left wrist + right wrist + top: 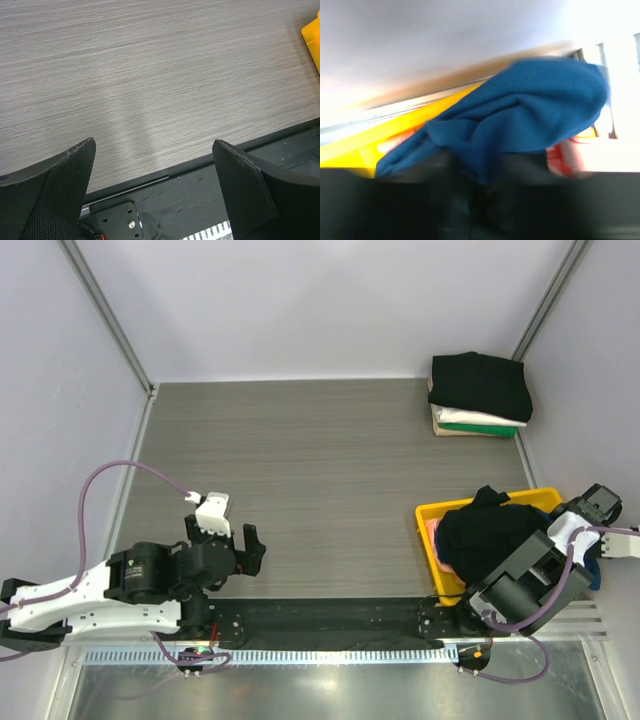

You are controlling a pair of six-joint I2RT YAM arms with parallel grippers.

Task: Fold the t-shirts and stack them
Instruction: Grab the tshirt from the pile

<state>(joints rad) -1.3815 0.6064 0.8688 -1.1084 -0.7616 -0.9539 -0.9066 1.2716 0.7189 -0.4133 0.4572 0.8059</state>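
A folded stack of t-shirts [480, 390] lies at the back right, black on top, with white and green below it. A black t-shirt [495, 535] [490, 503] is heaped in the yellow bin, with pink cloth [432, 530] at its left. My right gripper [592, 565] is at the bin's right end, shut on a dark blue t-shirt [520, 110] that hangs bunched from its blurred dark jaws [480, 200]. My left gripper [245, 550] is open and empty, high over bare table near the front edge; it also shows in the left wrist view [154, 150].
Grey walls with metal posts close in the wood-grain table [320, 460] on three sides. A black base plate [330, 620] runs along the near edge between the arms. The bin's corner [312, 35] shows far right in the left wrist view.
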